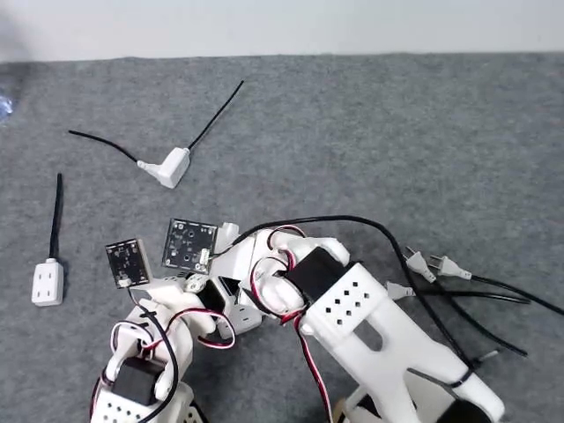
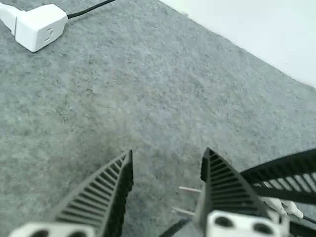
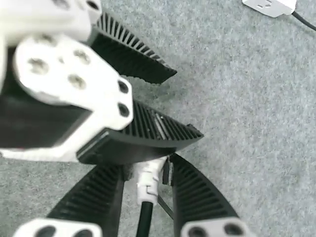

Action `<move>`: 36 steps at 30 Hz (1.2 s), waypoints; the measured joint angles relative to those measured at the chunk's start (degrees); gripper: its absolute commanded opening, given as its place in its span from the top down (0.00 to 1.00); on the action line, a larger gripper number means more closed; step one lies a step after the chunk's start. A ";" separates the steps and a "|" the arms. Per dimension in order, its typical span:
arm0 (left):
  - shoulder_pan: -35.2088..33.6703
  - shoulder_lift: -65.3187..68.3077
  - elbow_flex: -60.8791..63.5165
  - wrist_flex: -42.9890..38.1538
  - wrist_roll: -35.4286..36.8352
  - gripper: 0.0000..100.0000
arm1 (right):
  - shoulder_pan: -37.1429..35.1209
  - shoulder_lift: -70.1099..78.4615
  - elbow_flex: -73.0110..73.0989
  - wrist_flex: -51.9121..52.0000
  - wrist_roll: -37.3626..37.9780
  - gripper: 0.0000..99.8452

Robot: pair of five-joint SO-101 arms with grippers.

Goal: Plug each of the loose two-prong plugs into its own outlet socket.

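Observation:
My right gripper [image 3: 147, 167] is shut on a white two-prong plug [image 3: 148, 178] whose black cord [image 3: 143, 217] trails back between the fingers. My left gripper [image 2: 168, 153] stands open well above the grey mat. Its two black ribbed fingers [image 3: 140, 131] cross directly in front of the held plug. Two metal prongs [image 2: 187, 190] poke out beside one left fingertip. A white outlet socket [image 2: 37, 23] lies beyond on the mat, and in the high view it is the angled outlet [image 1: 170, 166]. A second outlet [image 1: 48, 282] lies at the far left. Both arms crowd together low in the middle.
Three loose plugs [image 1: 429, 263] with black cords lie on the mat to the right of the right arm [image 1: 361, 313]. The wrist camera's cable [image 1: 370, 225] arcs over that arm. Thin black leads run from both outlets. The left arm [image 1: 145, 352] stands at the bottom left.

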 measured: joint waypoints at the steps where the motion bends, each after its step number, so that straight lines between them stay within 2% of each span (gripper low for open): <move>1: 0.00 0.00 0.00 0.00 0.00 0.78 | 0.26 0.00 0.00 0.00 0.44 0.99; 10: -0.18 0.00 0.00 -0.09 0.00 0.78 | 3.43 0.00 -0.09 0.09 1.41 0.99; 12: -1.93 0.00 0.09 -0.09 0.00 0.78 | 3.43 0.00 -0.18 -0.26 1.49 0.99; 14: -5.80 0.00 0.35 0.35 -0.35 0.78 | 3.60 -0.44 -0.26 -0.70 1.58 0.99; 22: -31.56 0.09 0.53 0.44 -0.09 0.78 | -0.62 -1.14 -0.26 -1.32 3.78 0.99; 25: -38.95 0.09 0.53 0.44 -1.93 0.78 | -1.76 -0.62 -0.26 -1.23 4.31 0.99; 27: -41.49 0.09 0.53 2.02 -4.84 0.78 | -2.81 1.32 -0.26 -1.23 4.40 0.99; 32: -42.73 0.09 0.53 11.34 -11.78 0.78 | -6.15 7.38 -0.26 -0.79 8.00 0.99; 36: -42.64 0.09 0.53 13.54 -15.30 0.78 | -9.23 8.44 -0.26 -0.70 10.81 0.99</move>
